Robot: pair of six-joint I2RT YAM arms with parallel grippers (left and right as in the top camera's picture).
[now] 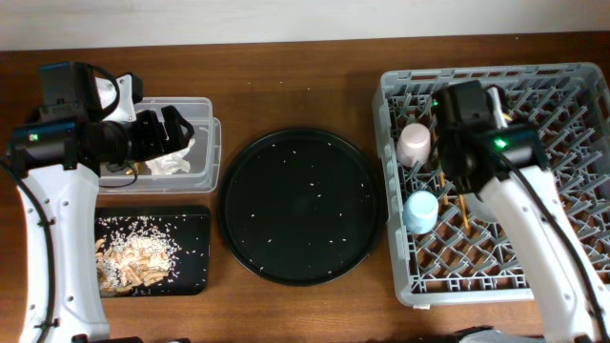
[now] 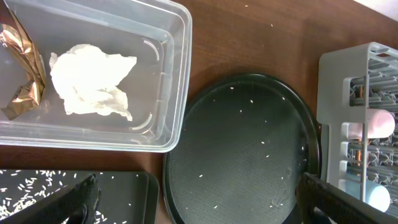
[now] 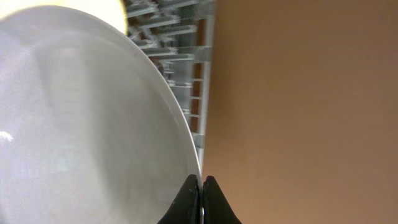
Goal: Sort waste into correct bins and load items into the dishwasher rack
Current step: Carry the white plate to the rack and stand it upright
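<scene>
The crumpled white tissue (image 2: 93, 81) and the gold-brown wrapper (image 2: 22, 68) lie in the clear tub (image 2: 177, 74). Beige food scraps (image 1: 133, 252) lie in the shallow black tray (image 1: 195, 224). My left gripper (image 2: 202, 202) is open and empty, and in the overhead view (image 1: 176, 129) it hangs above the tub. My right gripper (image 3: 201, 186) is shut on the rim of the pale plate (image 3: 74, 137), held on edge over the grey rack (image 1: 572, 86). A pink cup (image 1: 416, 143) and a blue cup (image 1: 419, 211) stand in the rack. Thin chopsticks (image 1: 464, 208) lie between the pegs. A yellow patch (image 3: 118, 7) shows behind the plate.
The large round black tray (image 1: 303, 205), dotted with rice grains, sits between the bins and the rack. The right arm (image 1: 534, 229) crosses over the rack's front half. The table's back edge meets a white wall.
</scene>
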